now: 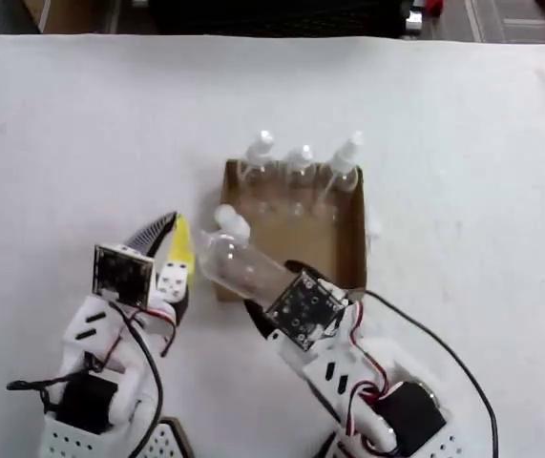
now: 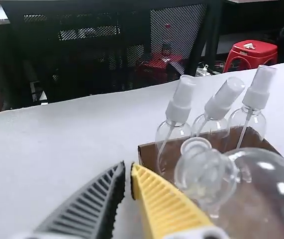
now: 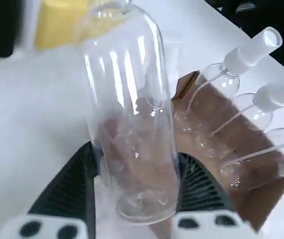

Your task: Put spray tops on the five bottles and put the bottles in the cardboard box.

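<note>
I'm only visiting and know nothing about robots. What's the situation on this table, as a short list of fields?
Box contents: four bottles with spray tops, three standing along the far wall of the cardboard box and one by the left wall
Right end effector: shut on a clear bottle, tilted, at the box's near corner
Left end effector: shut, empty, beside that bottle's neck
Surface: white table

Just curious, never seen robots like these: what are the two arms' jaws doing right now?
Left gripper: jaws closed, holding nothing.
Right gripper: jaws closed on the clear bottle.
</note>
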